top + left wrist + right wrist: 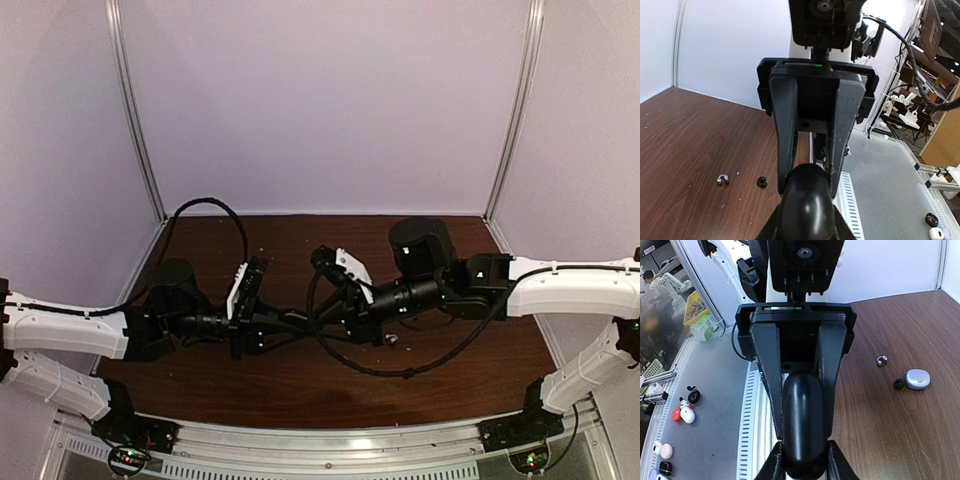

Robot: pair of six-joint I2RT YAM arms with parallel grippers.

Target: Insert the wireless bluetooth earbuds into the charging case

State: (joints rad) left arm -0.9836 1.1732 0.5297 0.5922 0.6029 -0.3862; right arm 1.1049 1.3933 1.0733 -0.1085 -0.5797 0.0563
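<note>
Left hand (809, 184) and right hand (801, 432) both grip the black case; we steady the closed charging case (917, 379) first, avoiding the earbuds (882, 360) near it.

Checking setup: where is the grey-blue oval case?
The oval case lies on the brown table, right side of right wrist view, beside a small black piece.
</note>
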